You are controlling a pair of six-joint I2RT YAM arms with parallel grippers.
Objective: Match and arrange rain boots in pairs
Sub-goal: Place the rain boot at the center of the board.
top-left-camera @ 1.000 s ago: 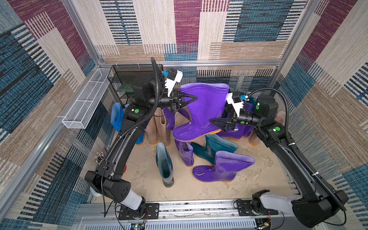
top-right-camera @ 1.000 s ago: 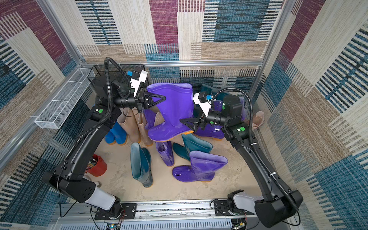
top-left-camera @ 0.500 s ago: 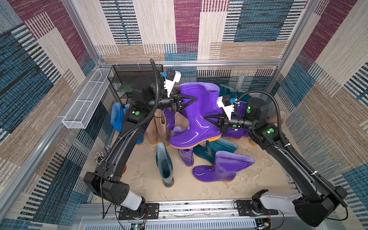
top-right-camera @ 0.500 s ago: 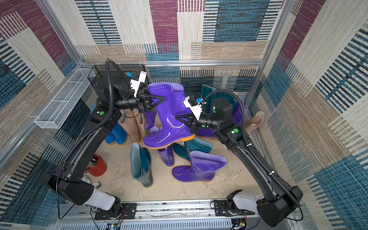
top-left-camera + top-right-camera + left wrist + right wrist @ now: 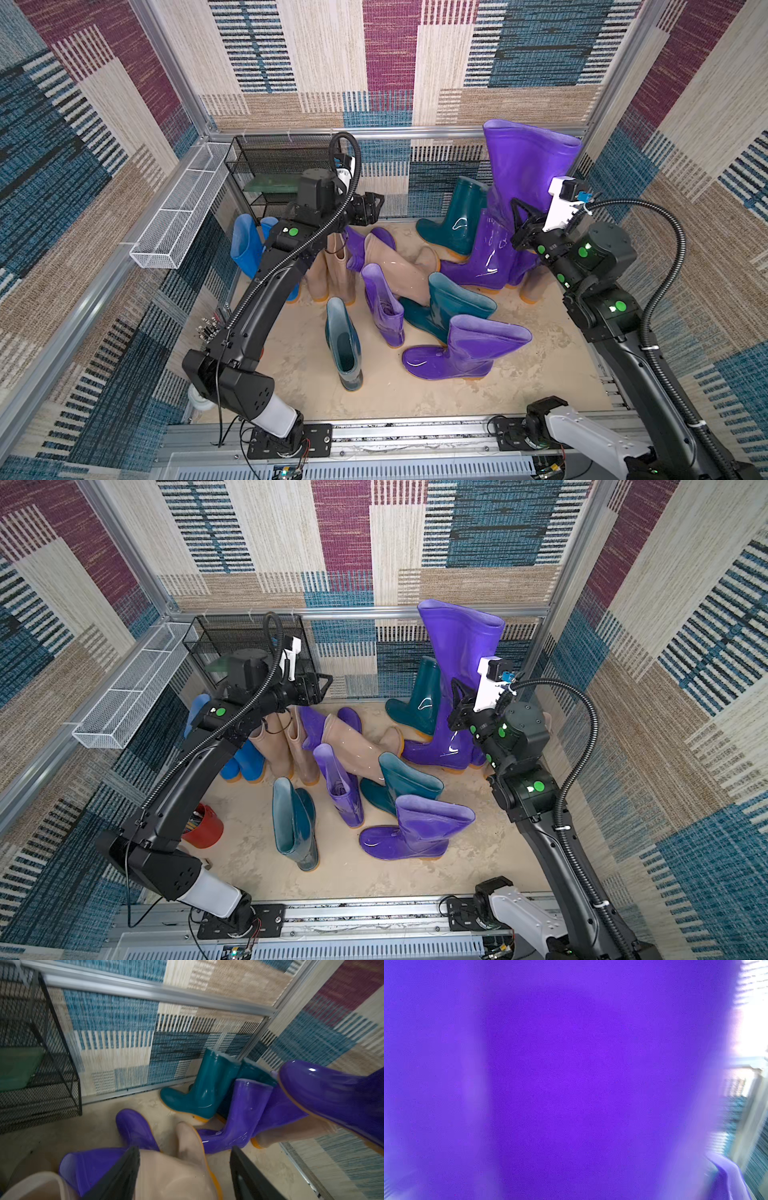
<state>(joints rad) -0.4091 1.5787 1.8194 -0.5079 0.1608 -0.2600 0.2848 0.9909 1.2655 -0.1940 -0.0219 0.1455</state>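
My right hand [image 5: 519, 220] is clenched on the tall purple boot [image 5: 528, 166], holding it up at the back right of the worktop [image 5: 540, 374].

The tall purple boot is glossy and long in the shaft. It hangs nearly upright in both top views [image 5: 461, 646], its open mouth near the rear rail. My left wrist view shows its shiny toe [image 5: 332, 1095], edged by a thin orange sole and tilted clear of the worktop. My right wrist view is mostly blurred purple. Below the lifted boot stand a shorter purple boot [image 5: 486, 253] and a dark teal boot [image 5: 457, 224] by the back wall. My left hand [image 5: 372, 208] is released and empty, its fingers [image 5: 124, 1174] apart above a beige boot [image 5: 399, 266] lying on its side, near the black wire rack [image 5: 282, 166].
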